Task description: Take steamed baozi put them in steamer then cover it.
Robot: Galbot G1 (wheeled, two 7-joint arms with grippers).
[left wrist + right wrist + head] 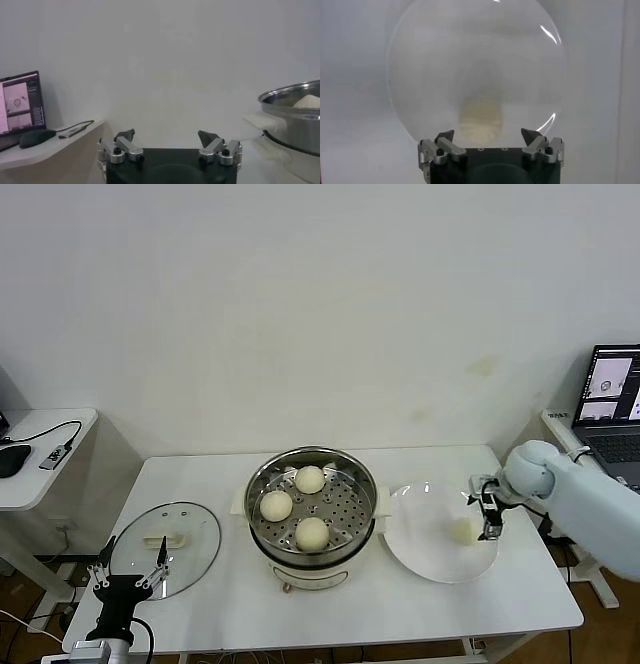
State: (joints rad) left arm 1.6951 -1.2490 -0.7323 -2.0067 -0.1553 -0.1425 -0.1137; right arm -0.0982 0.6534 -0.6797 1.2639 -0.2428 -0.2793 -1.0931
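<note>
step: last of four small round off-white baozi (pixel 465 530) on flat white plate (pixel 420 559), right of shiny round steel steamer (pixel 312 506) holding three | right gripper (pixel 487 514) over it, fingers wide, empty | next: I drop, close | bun round, no long axis | left gripper (pixel 130 574) left of steamer by clear glass cover (pixel 166 536), wide, empty

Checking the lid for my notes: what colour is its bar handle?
Cream-white, on the round clear glass lid lying left of the steel steamer; head view shows it best.
</note>
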